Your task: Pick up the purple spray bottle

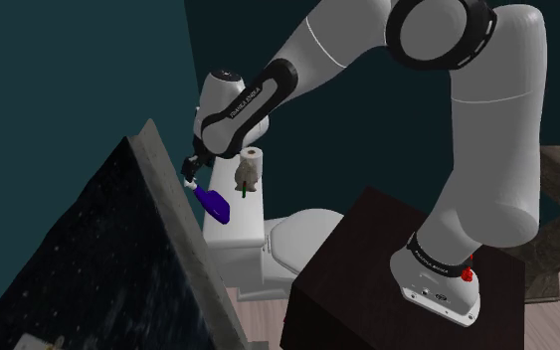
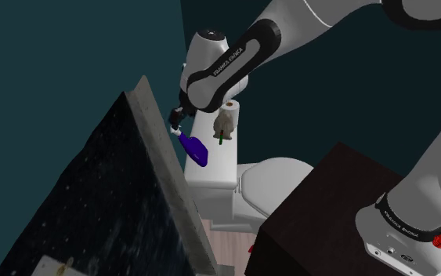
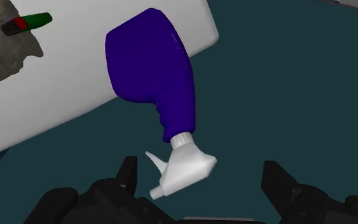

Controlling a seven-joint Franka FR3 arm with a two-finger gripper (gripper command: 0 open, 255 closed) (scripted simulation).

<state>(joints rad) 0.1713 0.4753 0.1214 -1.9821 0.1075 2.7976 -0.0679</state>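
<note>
Jaws stand apart around purple spray bottle overhanging toilet tank (teal walls).

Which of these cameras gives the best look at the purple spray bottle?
The wrist view: the spray bottle lies close up, purple body and white trigger head plain, the head between the gripper's open fingers. The shoulder and second exterior views show it small, lying on the white toilet tank.

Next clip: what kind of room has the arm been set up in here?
Most likely a bathroom: a white toilet with its tank, a toilet paper roll standing on the tank, and a dark speckled countertop beside it. The purple spray bottle lies on the tank too.
</note>
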